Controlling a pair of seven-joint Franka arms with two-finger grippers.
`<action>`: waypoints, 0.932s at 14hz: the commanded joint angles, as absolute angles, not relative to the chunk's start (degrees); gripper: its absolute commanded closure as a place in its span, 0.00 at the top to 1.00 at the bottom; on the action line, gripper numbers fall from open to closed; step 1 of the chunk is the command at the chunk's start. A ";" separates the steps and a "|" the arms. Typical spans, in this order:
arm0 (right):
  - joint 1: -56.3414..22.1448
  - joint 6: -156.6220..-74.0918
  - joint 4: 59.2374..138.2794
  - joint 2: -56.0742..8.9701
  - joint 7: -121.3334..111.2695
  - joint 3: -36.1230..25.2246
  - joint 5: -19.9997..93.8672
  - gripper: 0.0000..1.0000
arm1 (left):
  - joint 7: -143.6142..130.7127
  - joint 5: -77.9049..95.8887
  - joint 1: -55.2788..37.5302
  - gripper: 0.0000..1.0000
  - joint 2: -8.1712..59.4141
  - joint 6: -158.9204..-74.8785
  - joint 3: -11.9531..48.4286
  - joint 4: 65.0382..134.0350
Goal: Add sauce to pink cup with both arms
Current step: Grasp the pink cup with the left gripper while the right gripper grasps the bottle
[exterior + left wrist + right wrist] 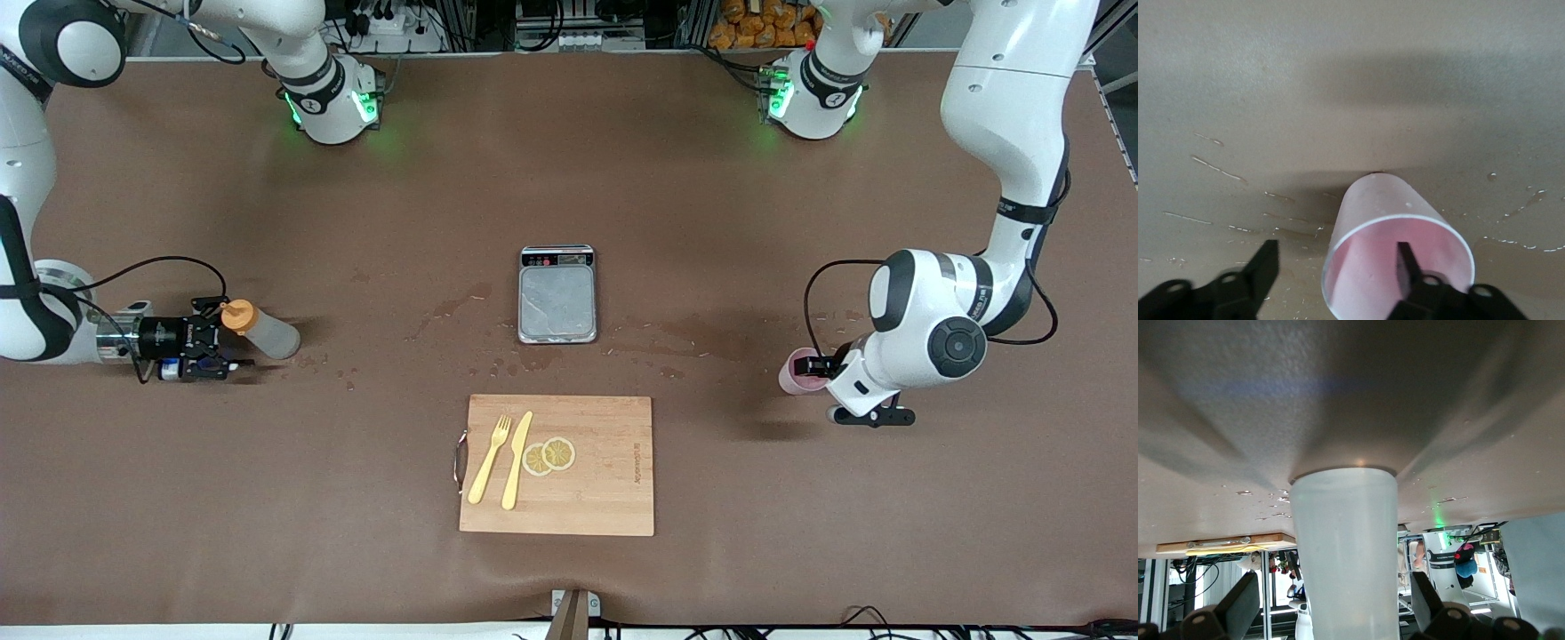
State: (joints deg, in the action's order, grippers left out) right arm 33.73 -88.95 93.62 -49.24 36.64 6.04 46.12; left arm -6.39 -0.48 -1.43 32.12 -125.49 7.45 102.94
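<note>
The left pincer (1338, 267) sits low at the pink cup (1395, 250) toward the left arm's end of the surface (800, 533). One black finger (1408, 267) reaches inside the round rim and the other stands outside the wall, so the jaws straddle that wall with a gap showing on each side; no firm grip can be seen. The cup is smooth, pale-pink plastic, slightly tapered and handle-free, standing upright on the brown, matte, faintly grained covering, which is flecked with small wet streaks around it.

The right pincer (1331, 610) lies level with the surface toward the right arm's end, its jaws spread wide on either side of the sauce (1345, 553). This is a translucent whitish-grey squeeze bottle with soft, cloudy walls and an orange nozzle cap (238, 316); whether the fingers touch it cannot be told.

Between the two pincers, mid-surface, rests a small kitchen scale (557, 294) with a metallic plate; its label is too small to read. Nearer the front camera lies a wooden cutting board (605, 498) carrying a pale-yellow fork (490, 459), a matching knife (516, 460) and two lemon slices (548, 456). Printed lettering on the board is illegible.
</note>
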 commanded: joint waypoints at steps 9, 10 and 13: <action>31.65 -85.34 92.29 -51.86 35.95 6.06 48.86 0.89 | -6.85 -2.64 -1.67 0.00 27.96 -124.98 7.73 103.62; 31.64 -84.99 92.29 -51.86 35.86 6.06 49.22 0.73 | -7.03 -2.72 -1.76 0.00 26.91 -124.98 7.82 103.62; 31.64 -84.55 92.02 -51.86 35.95 6.06 49.22 0.53 | -7.90 -2.11 -1.76 0.00 23.56 -121.67 10.01 103.28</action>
